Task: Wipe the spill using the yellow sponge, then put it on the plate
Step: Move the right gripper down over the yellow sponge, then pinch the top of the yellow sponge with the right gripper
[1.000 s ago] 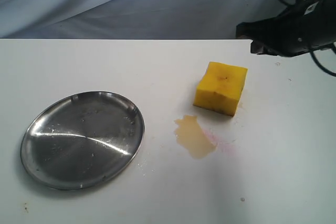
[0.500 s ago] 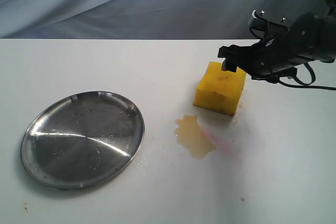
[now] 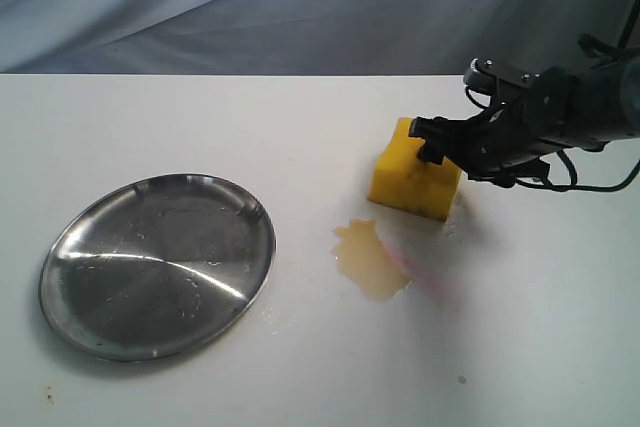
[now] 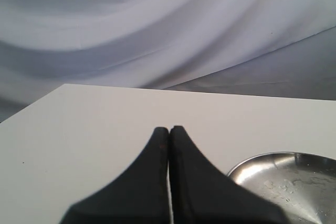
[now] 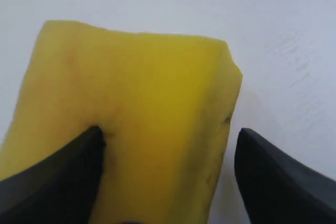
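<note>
Now the thick yellow sponge (image 3: 402, 183) sits on the surface (image 3: 300, 117) just beside the amber spill (image 3: 370, 259). My right tool (image 3: 436, 144) has dropped onto it, jaws wide, one finger on top; left tool (image 4: 169, 130) pinched together.

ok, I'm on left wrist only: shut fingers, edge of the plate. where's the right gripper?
Observer: The right gripper is open at the yellow sponge, one finger pressing on its top, the other clear of its side.
Operator: wiping yet?
Observer: No. The spill lies beside the sponge, apart from it.
Operator: and the drop-off?
Observer: The plate has no sponge on it, only small specks.
</note>
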### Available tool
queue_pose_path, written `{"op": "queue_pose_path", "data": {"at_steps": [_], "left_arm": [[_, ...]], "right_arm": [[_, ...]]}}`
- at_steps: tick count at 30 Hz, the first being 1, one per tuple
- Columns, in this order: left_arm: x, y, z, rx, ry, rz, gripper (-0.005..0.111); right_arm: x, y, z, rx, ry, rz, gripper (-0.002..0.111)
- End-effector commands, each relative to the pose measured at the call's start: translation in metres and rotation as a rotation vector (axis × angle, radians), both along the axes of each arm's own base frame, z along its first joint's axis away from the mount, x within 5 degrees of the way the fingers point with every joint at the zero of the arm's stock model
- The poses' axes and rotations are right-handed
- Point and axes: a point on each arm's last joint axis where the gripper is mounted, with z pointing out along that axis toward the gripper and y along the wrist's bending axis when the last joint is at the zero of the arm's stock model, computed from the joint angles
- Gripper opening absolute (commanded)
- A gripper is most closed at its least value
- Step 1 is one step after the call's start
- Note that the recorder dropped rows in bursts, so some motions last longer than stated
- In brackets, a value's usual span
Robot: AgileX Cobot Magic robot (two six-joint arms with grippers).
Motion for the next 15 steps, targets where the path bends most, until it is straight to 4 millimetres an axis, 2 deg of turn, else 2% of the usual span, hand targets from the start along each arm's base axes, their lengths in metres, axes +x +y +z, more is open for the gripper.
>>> {"op": "queue_pose_path", "data": {"at_steps": [1,8,15], "left_arm": [[0.0,0.0,-0.001,0.0,-0.001,0.003,0.0],[0.0,0.0,-0.001,0.0,-0.001,0.003,0.0],[0.0,0.0,-0.001,0.0,-0.001,0.003,0.0]], "right_arm": [[0.0,0.001,-0.007,-0.012,0.014,0.012,0.043],[-0.001,0.003,-0.008,-0.015,0.023,0.022,0.0],[-0.007,0.014,-0.01,-0.036,0.056,0.087,0.0]]}}
